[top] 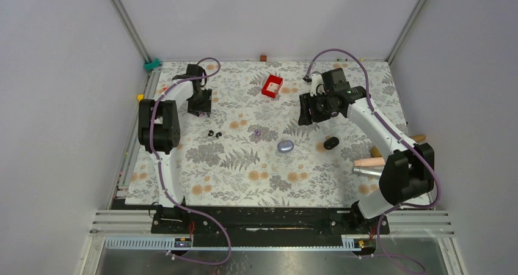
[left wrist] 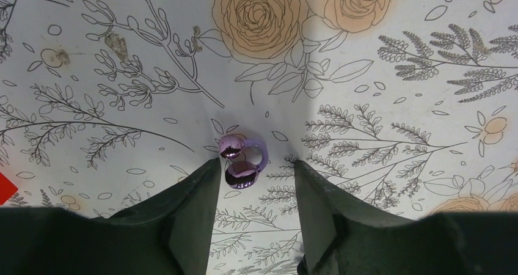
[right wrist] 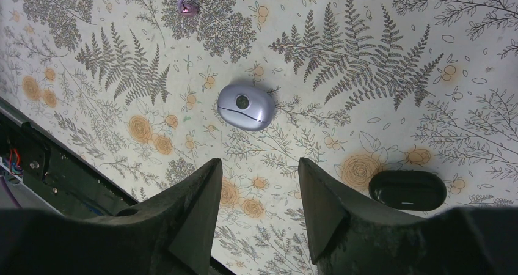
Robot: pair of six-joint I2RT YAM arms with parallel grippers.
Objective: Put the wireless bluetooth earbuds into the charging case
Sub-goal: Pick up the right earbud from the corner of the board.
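Two tiny black earbuds [top: 214,133] lie side by side on the flowered cloth, just in front of my left gripper [top: 200,110]. The lavender-grey charging case [top: 285,146] rests shut near the middle, and it also lies ahead of my right gripper [right wrist: 259,160] as the case [right wrist: 245,106]. My right gripper [top: 307,117] hovers open and empty. My left gripper [left wrist: 257,162] has its jaws apart. A glossy purple clip-shaped piece [left wrist: 239,159] lies between its fingertips. The earbuds are out of both wrist views.
A black oval object [top: 331,143] lies right of the case, also in the right wrist view [right wrist: 407,190]. A red box [top: 272,85] stands at the back. Pinkish and grey sticks [top: 368,166] lie by the right arm. The purple piece [top: 256,132] sits left of the case.
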